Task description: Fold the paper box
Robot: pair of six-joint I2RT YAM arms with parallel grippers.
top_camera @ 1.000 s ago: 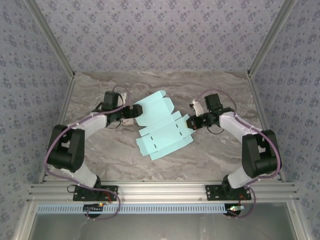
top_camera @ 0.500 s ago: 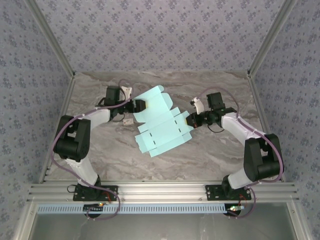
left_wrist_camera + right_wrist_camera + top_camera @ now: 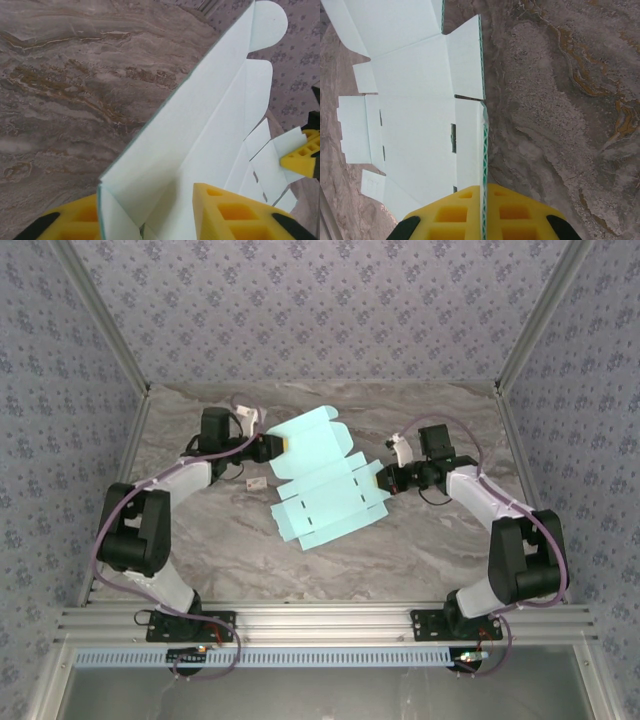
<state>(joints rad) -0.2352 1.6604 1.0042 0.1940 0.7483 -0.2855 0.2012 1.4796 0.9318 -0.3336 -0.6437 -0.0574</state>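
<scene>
Paper box: pale turquoise die-cut sheet, mostly unfolded, mid-bench, between both arms. Held up off the bench between both hands, bent along its creases. Far-left panel w/ rounded flaps tilted up off the surface, per left wrist view.

L hand:
- Located at far-left edge of sheet.
- Fingers part-open, medium gap, astride a folded corner of the raised panel, w/ that corner against one finger.
- Firm pinch not confirmable.
- Probable purpose: to tip panel up along its crease w/o crushing the card.

R hand:
- Located at opposite (right) edge.
- Closed tight on a side flap, w/ card edge sandwiched between both pads in right wrist view.
- Probable purpose: to hold its side of sheet up in the air together w/ L hand.

Small white tag: on bench just beside sheet's left edge, under L arm. Not part of job.

Status (est.): early stage. One wall part-raised; other panels, tabs & slots yet to be folded into place.

Next (est.): requires rotation of raised panel about its crease, w/ R grip as fixed ref.

Risks (est.): off-crease buckling of thin card; slip of corner out of the loose L hand.
</scene>
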